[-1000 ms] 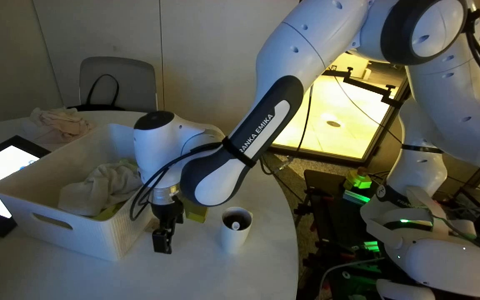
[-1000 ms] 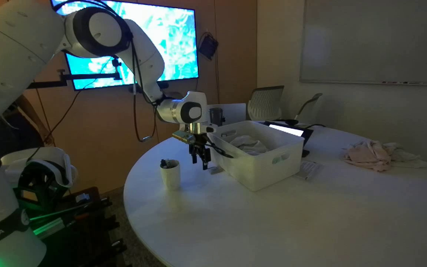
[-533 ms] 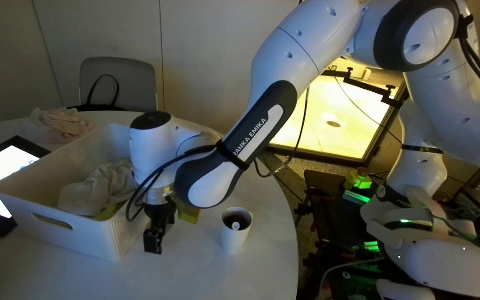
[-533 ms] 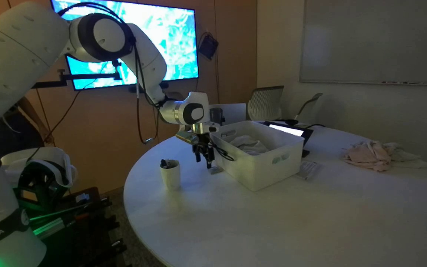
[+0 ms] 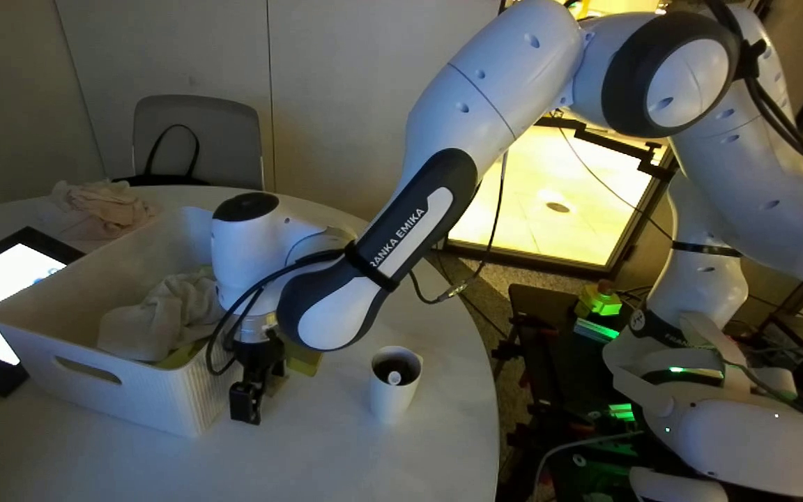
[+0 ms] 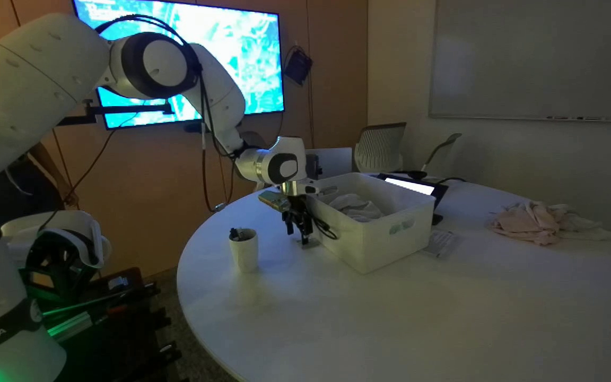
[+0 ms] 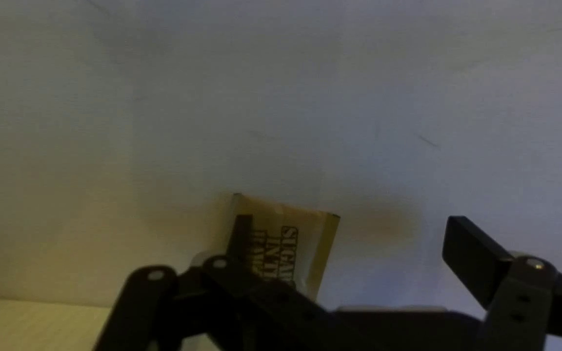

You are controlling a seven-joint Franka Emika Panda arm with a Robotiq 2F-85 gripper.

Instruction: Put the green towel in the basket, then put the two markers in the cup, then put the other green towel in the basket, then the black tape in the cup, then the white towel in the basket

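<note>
- The arm [image 5: 485, 90] reaches over the rounded edge of the table [image 5: 346, 460], forearm slanting down, the gripper [image 7: 349, 228] pointing down just beside the long side of the basket [image 5: 129, 401].
- Its fingers [image 7: 476, 263] stand released and wide apart; in the wrist view one partly hides a sugar packet [image 7: 305, 243].
- The white towel [image 5: 168, 307] lies crumpled inside the basket.
- The cup [image 5: 393, 404] stands near the table's edge.
</note>
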